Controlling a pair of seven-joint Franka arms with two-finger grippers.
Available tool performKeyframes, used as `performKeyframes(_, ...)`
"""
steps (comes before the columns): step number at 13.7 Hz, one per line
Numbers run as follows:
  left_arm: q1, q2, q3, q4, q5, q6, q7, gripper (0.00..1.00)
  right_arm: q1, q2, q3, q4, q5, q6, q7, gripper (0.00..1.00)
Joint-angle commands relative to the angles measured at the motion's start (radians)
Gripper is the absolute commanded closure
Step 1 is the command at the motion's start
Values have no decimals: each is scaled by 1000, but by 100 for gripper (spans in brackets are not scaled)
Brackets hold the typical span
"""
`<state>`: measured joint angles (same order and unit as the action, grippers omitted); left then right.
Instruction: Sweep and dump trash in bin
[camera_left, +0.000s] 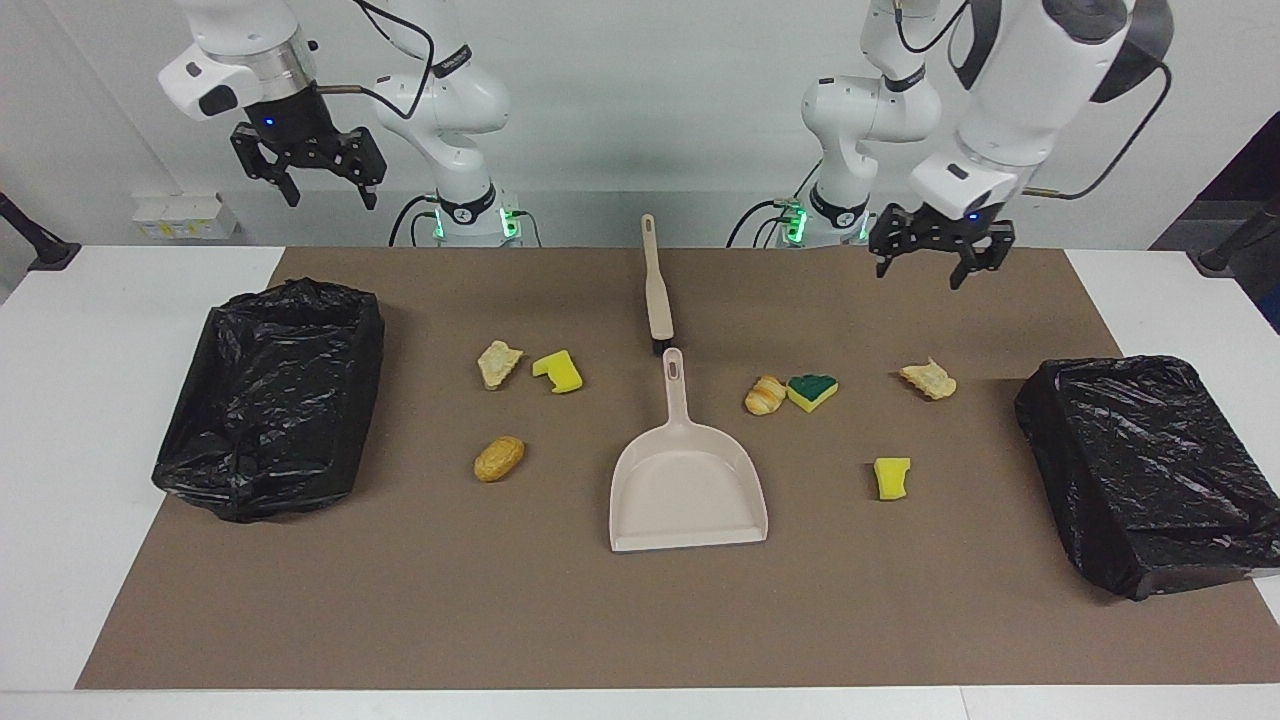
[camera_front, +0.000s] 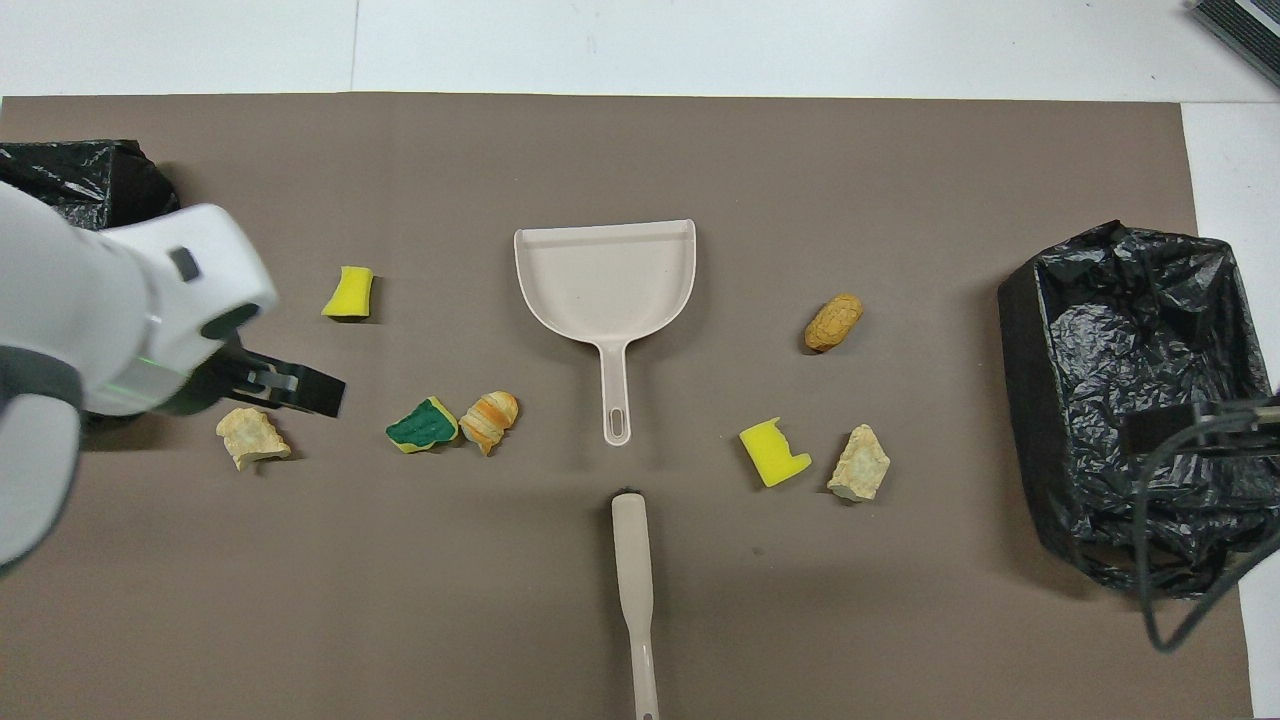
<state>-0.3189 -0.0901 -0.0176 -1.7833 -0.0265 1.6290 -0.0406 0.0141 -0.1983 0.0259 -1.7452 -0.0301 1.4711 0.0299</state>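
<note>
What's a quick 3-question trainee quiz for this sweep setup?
1. True or false: the dustpan already holds trash.
2. How many trash scraps lie on the brown mat?
3. Which lies nearer to the robots: A) the brush or B) the dustpan?

Key:
1. False; the pan is empty.
2. Seven, counting the green-topped sponge.
3. A. Both the left pincer and right pincer hang open in the air, holding nothing.
</note>
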Motion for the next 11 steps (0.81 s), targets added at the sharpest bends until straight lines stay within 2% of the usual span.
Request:
performKeyframes(1, -144, -152, 14, -262, -3, 144, -126, 0, 29, -53, 14, -114, 6, 70, -15, 0)
performKeyframes(4, -290, -160, 13, -352, -3, 202, -285, 0, 30, -53, 14, -143, 9, 84, -12, 0)
performKeyframes(6, -395, -172, 13, -402, -4, 241, -395, 0, 46, -40, 16, -184, 35, 171, -7, 0)
performKeyframes(8, -488, -171, 13, -436, -6, 274, -511, 0, 99, 8, 16, -188, 56, 265, 34, 0)
performKeyframes(11, -639, -151, 13, -522, -6, 415, -747, 0, 223, 109, 17, -180, 58, 389, 164, 0)
